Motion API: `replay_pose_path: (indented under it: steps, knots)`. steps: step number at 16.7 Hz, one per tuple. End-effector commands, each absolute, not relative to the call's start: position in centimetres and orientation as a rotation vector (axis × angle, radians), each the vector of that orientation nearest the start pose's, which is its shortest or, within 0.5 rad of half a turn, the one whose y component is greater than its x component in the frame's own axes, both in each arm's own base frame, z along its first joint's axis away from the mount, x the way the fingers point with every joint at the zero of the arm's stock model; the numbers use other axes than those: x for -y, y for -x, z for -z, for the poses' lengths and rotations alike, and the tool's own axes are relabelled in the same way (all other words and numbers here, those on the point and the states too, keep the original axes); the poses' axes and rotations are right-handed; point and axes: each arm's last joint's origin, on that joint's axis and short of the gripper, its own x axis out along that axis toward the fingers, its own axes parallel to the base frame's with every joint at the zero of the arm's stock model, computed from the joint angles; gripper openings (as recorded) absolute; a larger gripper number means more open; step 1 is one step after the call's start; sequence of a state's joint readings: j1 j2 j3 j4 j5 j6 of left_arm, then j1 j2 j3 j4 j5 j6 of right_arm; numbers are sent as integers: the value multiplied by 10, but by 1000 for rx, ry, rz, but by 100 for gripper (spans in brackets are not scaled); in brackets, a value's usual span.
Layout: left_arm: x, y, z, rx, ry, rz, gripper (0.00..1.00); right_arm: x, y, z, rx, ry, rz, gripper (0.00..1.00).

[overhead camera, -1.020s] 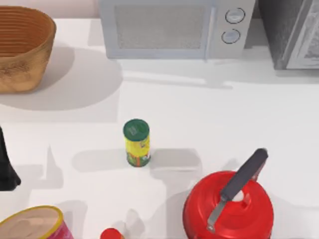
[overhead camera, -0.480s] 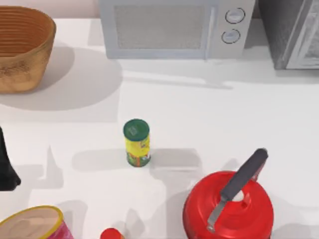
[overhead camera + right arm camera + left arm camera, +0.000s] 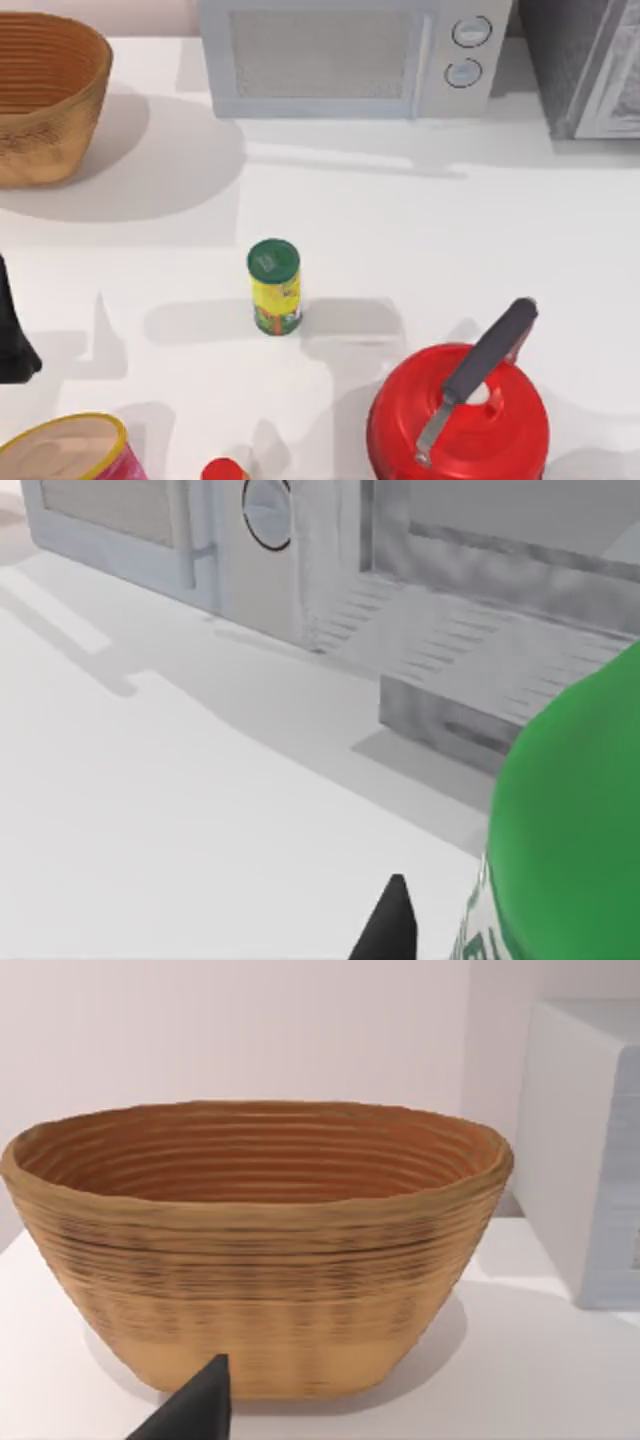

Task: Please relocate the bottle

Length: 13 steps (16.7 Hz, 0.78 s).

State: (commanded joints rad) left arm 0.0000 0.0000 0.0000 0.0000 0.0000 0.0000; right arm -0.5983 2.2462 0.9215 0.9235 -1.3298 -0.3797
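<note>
In the right wrist view one dark tip of the fingers [image 3: 392, 920] stands just beside the green bottle [image 3: 570, 850]. The bottle is very near the camera, so I judge it is in or at the right gripper. But I cannot tell if the fingers are closed on it or how wide they stand.

Behind the bottle are the white desk [image 3: 150, 810], the microwave [image 3: 200, 530] and a grey appliance [image 3: 500, 650], so it seems to be off to the right, out of the top view.

The left arm [image 3: 12, 340] is parked at the left edge, facing the woven basket [image 3: 255, 1240].

The middle of the desk has open room. The yellow can [image 3: 274, 287], the red pot [image 3: 458, 420] and the pink container [image 3: 70, 450] crowd the front.
</note>
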Motion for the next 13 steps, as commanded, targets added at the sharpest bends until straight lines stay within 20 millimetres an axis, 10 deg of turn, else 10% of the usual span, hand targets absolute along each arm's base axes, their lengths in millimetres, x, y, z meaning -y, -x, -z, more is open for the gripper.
replay_pose_path:
  steps: [7, 13]
  knots:
    - [1, -106, -160, 0, 0, 0, 100, 185, -330, -53, -98, 29, -773, 98]
    - [1, -106, -160, 0, 0, 0, 100, 185, -330, -53, -98, 29, -773, 100]
